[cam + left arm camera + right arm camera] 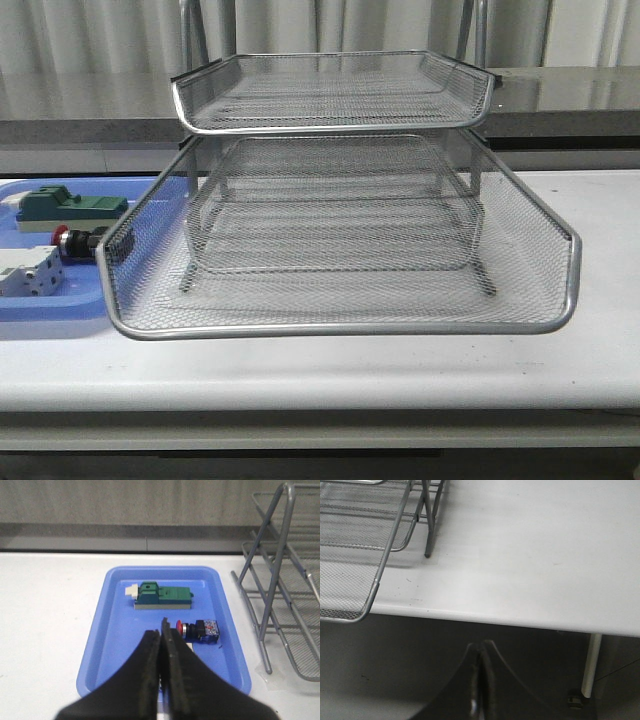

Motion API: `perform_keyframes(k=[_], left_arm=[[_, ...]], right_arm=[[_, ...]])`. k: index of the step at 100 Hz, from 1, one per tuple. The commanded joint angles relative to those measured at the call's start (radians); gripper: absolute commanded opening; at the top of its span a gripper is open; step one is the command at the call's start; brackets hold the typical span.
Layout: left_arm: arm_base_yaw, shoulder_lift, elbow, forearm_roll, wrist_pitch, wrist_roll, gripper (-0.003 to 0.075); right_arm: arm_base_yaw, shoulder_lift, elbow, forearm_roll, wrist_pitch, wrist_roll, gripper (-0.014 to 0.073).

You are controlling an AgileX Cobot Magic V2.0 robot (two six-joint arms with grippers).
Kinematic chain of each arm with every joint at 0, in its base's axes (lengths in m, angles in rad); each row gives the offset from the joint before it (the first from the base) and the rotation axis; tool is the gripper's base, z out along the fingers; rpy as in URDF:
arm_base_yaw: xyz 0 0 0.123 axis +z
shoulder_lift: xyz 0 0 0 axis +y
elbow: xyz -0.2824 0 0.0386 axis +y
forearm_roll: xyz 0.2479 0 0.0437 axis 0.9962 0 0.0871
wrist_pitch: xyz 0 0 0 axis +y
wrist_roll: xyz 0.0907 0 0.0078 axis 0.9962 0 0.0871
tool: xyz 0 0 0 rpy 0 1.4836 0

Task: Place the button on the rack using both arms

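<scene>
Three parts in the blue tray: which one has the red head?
The button, lying on its side beside the green block. It alone has a red mushroom head; the others are green and white-grey.

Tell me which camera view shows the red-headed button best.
The left wrist view. There the button lies in full sight on the blue tray, with its red head, collar and black-and-blue body all visible. In the front view the rack's mesh covers part of it, leaving its red head and collar clear. The right wrist view does not show it.
</scene>
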Motion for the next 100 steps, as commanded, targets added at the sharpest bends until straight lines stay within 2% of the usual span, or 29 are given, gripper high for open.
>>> perform_keyframes(k=[1, 34, 64, 71, 76, 87, 91, 92, 96, 100], left_arm=[[-0.002, 0.125, -0.123, -0.009, 0.003, -0.001, -0.002], [-0.002, 0.497, -0.404, -0.007, 0.121, -0.001, -0.002], [-0.002, 0.642, -0.473, -0.006, 0.121, 0.036, -0.001], [-0.002, 0.657, -0.473, -0.007, 0.12, 0.092, 0.0045], [-0.002, 0.665, -0.473, -0.007, 0.124, 0.119, 0.0117], [-0.002, 0.669, -0.473, -0.007, 0.133, 0.131, 0.0372], [-0.002, 0.669, -0.473, -0.007, 0.133, 0.131, 0.0496], [-0.002, 0.669, -0.473, -0.007, 0.133, 0.131, 0.0496], [-0.002, 0.669, -0.473, -0.007, 0.133, 0.131, 0.0592], [-0.002, 0.669, -0.473, -0.007, 0.131, 0.131, 0.0635]], right_arm=[[-0.004, 0.006, -0.034, -0.011, -0.058, -0.004, -0.007], [-0.004, 0.006, -0.034, -0.011, -0.058, -0.004, -0.007], [-0.004, 0.006, -0.034, -0.011, -0.058, -0.004, -0.007], [-0.004, 0.006, -0.034, -0.011, -0.058, -0.004, -0.007], [-0.004, 0.006, -0.034, -0.011, -0.058, -0.004, -0.007], [-0.004, 0.006, -0.034, -0.011, -0.058, -0.004, -0.007], [-0.004, 0.006, -0.034, -0.011, -0.058, -0.004, -0.007], [-0.004, 0.006, -0.034, -0.011, -0.058, -0.004, -0.007], [-0.004, 0.006, -0.034, -0.011, -0.058, -0.004, -0.007], [-0.004, 0.006, -0.034, -0.011, -0.058, -0.004, -0.007]])
